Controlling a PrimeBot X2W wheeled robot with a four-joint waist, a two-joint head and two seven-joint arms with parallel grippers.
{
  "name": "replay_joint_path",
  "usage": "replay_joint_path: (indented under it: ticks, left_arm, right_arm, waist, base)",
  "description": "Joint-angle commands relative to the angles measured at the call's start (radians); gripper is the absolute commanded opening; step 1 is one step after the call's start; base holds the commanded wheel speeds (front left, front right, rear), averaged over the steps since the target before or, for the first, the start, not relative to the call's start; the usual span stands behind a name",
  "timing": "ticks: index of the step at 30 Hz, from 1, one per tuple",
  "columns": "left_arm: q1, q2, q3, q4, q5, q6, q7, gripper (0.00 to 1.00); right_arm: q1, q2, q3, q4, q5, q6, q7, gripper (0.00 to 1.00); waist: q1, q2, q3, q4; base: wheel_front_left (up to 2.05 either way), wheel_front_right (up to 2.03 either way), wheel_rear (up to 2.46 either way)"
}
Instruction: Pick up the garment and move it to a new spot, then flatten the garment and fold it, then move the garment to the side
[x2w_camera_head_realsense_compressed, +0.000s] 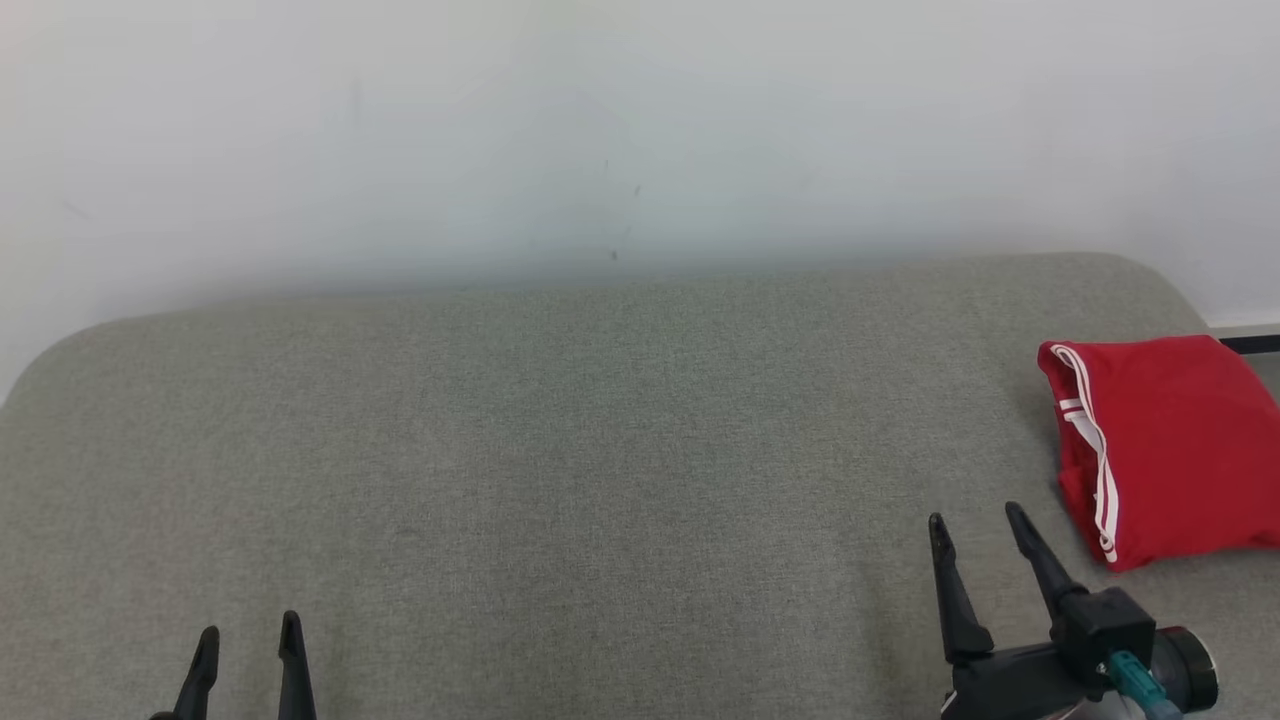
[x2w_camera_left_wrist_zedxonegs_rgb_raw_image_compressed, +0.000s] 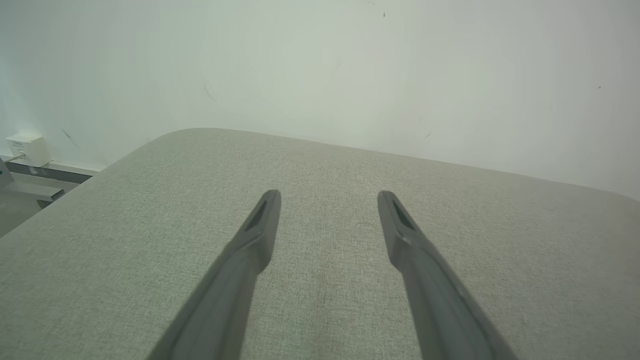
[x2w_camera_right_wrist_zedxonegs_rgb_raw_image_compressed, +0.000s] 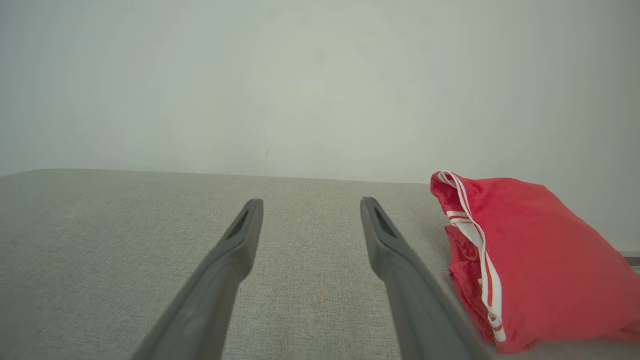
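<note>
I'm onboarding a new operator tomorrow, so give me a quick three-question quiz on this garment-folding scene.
1. True or false: the left claw is shut on the red garment.
2. Which claw is nearer the garment? A) left claw B) right claw C) both equally near
3. Fill in: the stripes along the garment's edge are ____.
Key: 1 false, it is open over the bare grey fabric surface; 2 B; 3 white.
</note>
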Motion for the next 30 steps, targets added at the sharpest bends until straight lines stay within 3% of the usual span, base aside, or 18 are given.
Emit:
replay_joint_path:
  ticks: [1, 30]
  left_arm:
    - [0.015, -0.001, 0.002, -0.002, -0.008, 0.005, 0.0, 1.0]
    - [0.011, -0.001, -0.017, -0.032, -0.014, 0.004, 0.0, 1.0]
  right_arm:
    - [0.019, 0.007, 0.005, -0.006, -0.002, -0.003, -0.005, 1.0]
    - [0.059, 0.016, 0.035, -0.013, 0.056, -0.003, -0.005, 1.0]
  waist:
    - [0.0001, 0.0001, -0.002, -0.002]
    - [0.0001, 0.0001, 0.004, -0.005]
  base:
    - [0.0, 0.0, 0.0]
    - [0.0, 0.0, 0.0]
